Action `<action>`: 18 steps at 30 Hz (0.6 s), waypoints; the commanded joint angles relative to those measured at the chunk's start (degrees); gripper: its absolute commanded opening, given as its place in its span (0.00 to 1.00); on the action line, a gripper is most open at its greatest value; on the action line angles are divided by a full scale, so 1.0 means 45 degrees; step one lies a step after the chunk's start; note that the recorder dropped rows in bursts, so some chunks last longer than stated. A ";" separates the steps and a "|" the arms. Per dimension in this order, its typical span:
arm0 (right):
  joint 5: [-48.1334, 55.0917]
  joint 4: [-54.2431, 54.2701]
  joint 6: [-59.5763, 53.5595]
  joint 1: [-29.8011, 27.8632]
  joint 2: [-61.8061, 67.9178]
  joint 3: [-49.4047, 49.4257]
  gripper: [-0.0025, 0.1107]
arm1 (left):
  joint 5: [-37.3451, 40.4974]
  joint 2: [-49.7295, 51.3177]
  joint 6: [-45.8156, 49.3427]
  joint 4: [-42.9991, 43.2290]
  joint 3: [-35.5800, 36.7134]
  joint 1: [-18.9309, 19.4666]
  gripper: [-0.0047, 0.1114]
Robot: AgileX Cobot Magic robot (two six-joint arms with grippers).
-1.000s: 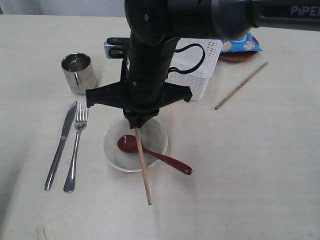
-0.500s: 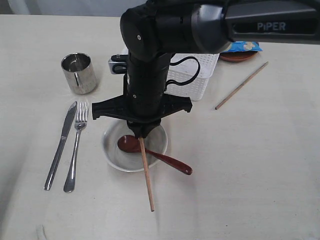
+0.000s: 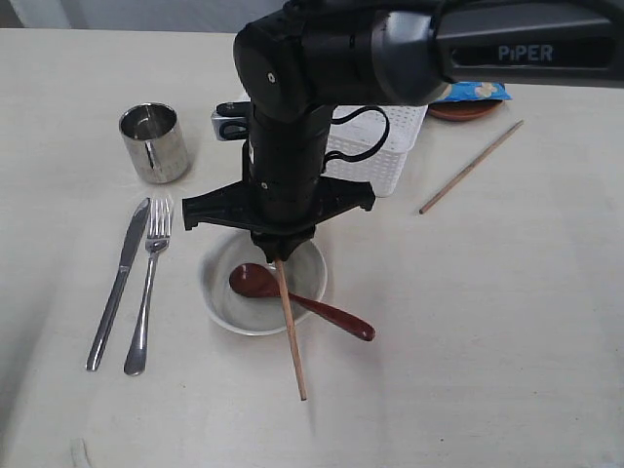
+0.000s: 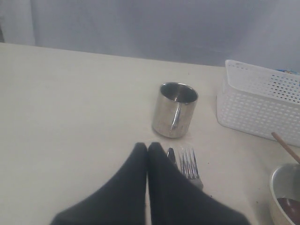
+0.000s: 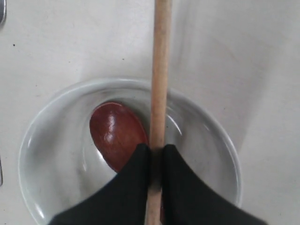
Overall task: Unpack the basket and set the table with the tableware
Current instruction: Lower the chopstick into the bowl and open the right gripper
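My right gripper (image 3: 276,255) reaches across the middle and hangs over the off-white bowl (image 3: 222,304), shut on a wooden chopstick (image 3: 291,336) that slants down past the bowl's near rim toward the table (image 3: 468,322). The right wrist view shows the fingers (image 5: 136,173) clamped on that chopstick (image 5: 161,70) above the dark red spoon (image 5: 115,133) lying in the bowl (image 5: 51,154). A second chopstick (image 3: 471,167) lies at the right. The steel cup (image 3: 154,142), knife (image 3: 119,283) and fork (image 3: 148,292) sit at the left. My left gripper (image 4: 147,146) is shut and empty, near the knife (image 4: 171,154) and fork (image 4: 189,161).
The white basket (image 3: 390,146) stands behind the right arm, partly hidden by it. Behind it a brown plate (image 3: 466,111) carries a blue chip bag (image 3: 473,90). The spoon handle (image 3: 341,320) sticks out over the bowl's right rim.
My right gripper has shifted slightly right and toward the front with the chopstick, whose low tip has swung a little to the right. The left gripper was already shut and has not moved.
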 commanded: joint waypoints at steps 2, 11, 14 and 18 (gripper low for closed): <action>-0.0426 -0.0291 0.0046 -0.0022 -0.0046 0.0000 0.02 | -0.0140 -0.0046 0.0006 -0.0012 0.0036 0.0012 0.04; -0.0485 -0.0434 0.0046 -0.0022 -0.0046 0.0000 0.02 | -0.0140 -0.0046 0.0006 -0.0012 0.0036 0.0012 0.04; -0.0485 -0.0430 -0.0013 -0.0022 -0.0046 0.0000 0.02 | -0.0140 -0.0046 0.0006 -0.0012 0.0036 0.0012 0.04; -0.0485 -0.0462 -0.0098 -0.0022 -0.0046 0.0000 0.02 | -0.0140 -0.0046 0.0006 -0.0012 0.0036 0.0012 0.04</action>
